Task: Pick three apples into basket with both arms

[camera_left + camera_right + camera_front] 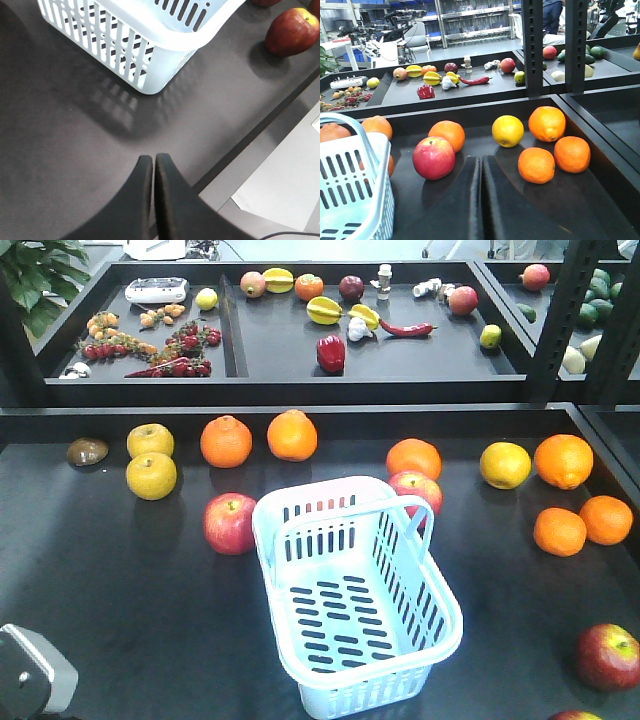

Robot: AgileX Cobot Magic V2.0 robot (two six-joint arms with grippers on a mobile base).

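The pale-blue basket [350, 590] stands empty in the middle of the black table, its handle raised. One red apple [230, 523] lies just left of it. A second apple [415, 490] sits behind its far right corner. A third apple [607, 655] rests near the front right edge. My left gripper [153, 157] is shut on nothing, low over the table's front edge, with the basket [135, 35] ahead and an apple [292, 31] beyond. My right gripper [481, 159] is shut and empty; an apple [434, 157] lies just ahead to its left, beside the basket [350, 190].
Oranges [563, 460] and yellow fruits [151, 475] are scattered along the table's back. Three oranges [536, 165] lie right of my right gripper. A raised back tray [280, 380] holds mixed produce. Black posts [560, 310] stand at the right. A grey arm part [30, 670] shows bottom left.
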